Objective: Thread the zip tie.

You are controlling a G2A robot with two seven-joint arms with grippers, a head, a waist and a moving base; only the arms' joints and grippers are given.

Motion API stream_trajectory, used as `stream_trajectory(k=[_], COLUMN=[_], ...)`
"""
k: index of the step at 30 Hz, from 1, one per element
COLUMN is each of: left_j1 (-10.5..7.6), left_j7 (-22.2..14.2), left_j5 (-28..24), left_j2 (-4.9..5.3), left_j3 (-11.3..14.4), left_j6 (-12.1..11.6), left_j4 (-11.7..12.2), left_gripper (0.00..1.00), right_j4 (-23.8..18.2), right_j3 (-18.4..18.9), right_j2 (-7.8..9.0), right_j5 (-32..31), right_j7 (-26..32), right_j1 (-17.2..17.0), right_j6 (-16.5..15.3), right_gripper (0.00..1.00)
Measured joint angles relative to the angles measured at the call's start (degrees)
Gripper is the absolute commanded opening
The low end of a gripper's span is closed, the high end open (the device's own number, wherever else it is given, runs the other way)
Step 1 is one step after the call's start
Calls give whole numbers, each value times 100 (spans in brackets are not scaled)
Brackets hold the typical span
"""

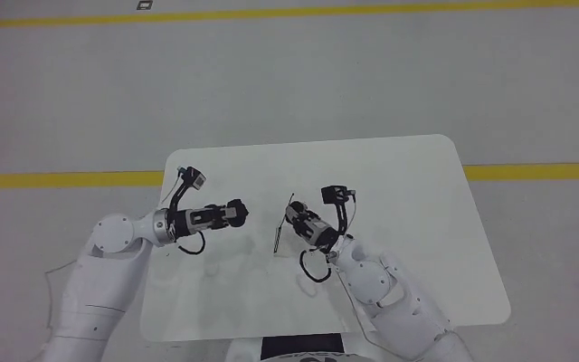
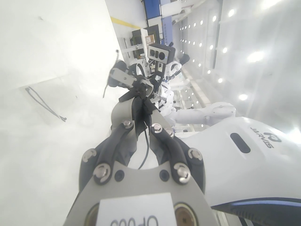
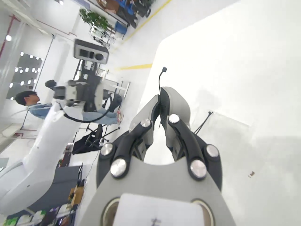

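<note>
- Clamping the tie (image 3: 160,81) flat between its pads, the right gripper (image 3: 160,104) is fully closed on the strap partway along; the head end stands out past the fingertips and the tail trails out on the other side
- In the top view the tie's long axis runs across the line between the two grippers, head toward the table's far edge, tail toward the robot
- The left gripper (image 2: 140,105) also has its fingers pressed together, though I cannot tell for certain whether it is empty
- It points at the right gripper, near but apart, so the tie lies straight ahead of it, broadside on
- The left arm is close to both loose ends; my guess is that it must go to the head
- Spare ties (image 2: 44,104) lie on a clear sheet (image 2: 61,88) on the table (image 1: 407,181), near the gap between the grippers
</note>
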Motion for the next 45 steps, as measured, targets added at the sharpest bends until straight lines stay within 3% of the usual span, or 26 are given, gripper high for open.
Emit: stream_trajectory(k=[8,14,25,29,35,45], left_j1=[-10,-101,-111,-97,-188,-190], left_j7=[-289,-391,-345,-293,-367,-369], left_j5=[-694,-830,-784,-661,-676,-680], left_j2=[-57,-141,-156,-145,-159,-160], left_j3=[228,428,458,578,811,812], left_j6=[-19,-19,-8,91,-21,-19], left_j4=[461,735,731,706,902,902], left_gripper=[0,0,0,0,0,0], right_j4=[-342,-267,-239,-239,-239,-239], right_j3=[-214,-508,-552,-552,-552,-552], right_j2=[1,-56,-68,-68,-68,-68], right_j5=[-781,-1083,-1173,-1173,-1173,-1173], right_j7=[-1134,-1514,-1612,-1613,-1613,-1613], right_j1=[-462,-405,-367,-367,-367,-367], right_j6=[-97,-61,-61,-61,-61,-61], right_gripper=[0,0,0,0,0,0])
